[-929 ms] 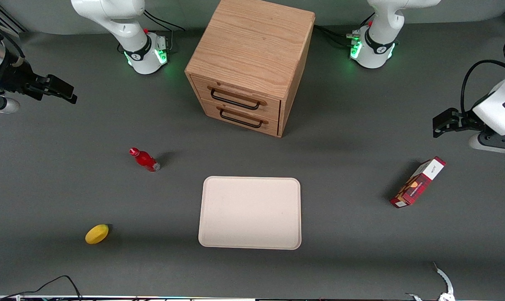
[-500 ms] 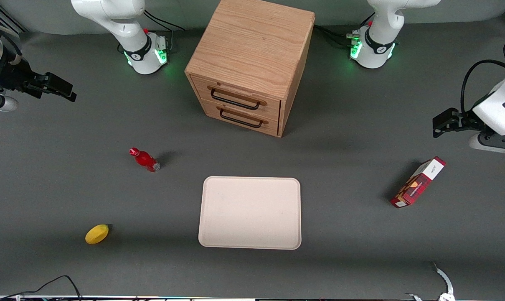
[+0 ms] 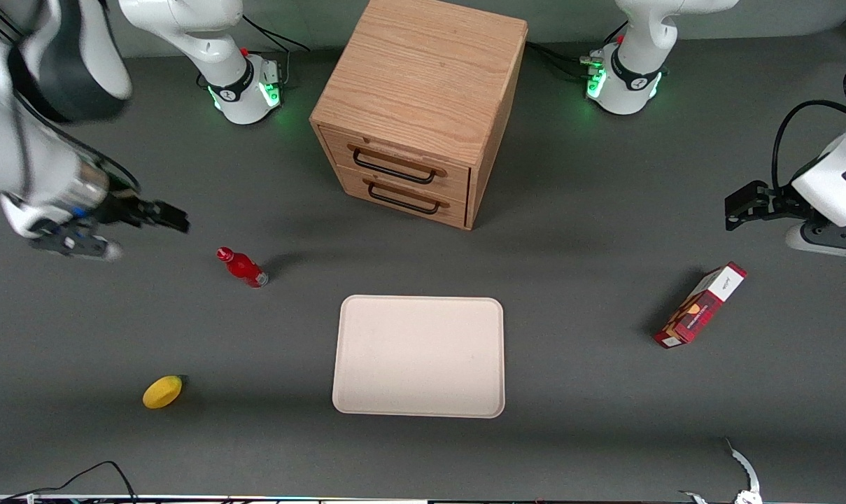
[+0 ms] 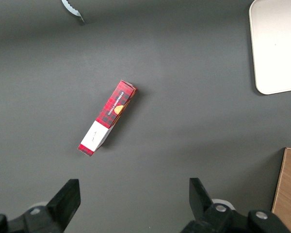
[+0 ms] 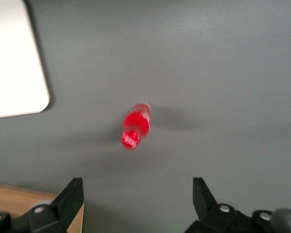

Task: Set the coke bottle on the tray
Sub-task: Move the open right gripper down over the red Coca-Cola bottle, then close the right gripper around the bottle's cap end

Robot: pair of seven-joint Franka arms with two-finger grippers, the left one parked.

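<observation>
The coke bottle is small and red with a red cap. It stands on the grey table, beside the tray's corner and farther from the front camera than the lemon. It also shows in the right wrist view. The tray is large, pale beige and bare, in the middle of the table; its corner shows in the right wrist view. My right gripper hangs above the table, close to the bottle toward the working arm's end. It is open and empty, and the wrist view shows its fingers wide apart.
A wooden two-drawer cabinet stands farther from the camera than the tray. A yellow lemon lies nearer the camera than the bottle. A red-and-white carton box lies toward the parked arm's end. Cables run along the near edge.
My right arm has swung in from the table's end toward the bottle and lowered. The bottle, tray and other things have not moved.
</observation>
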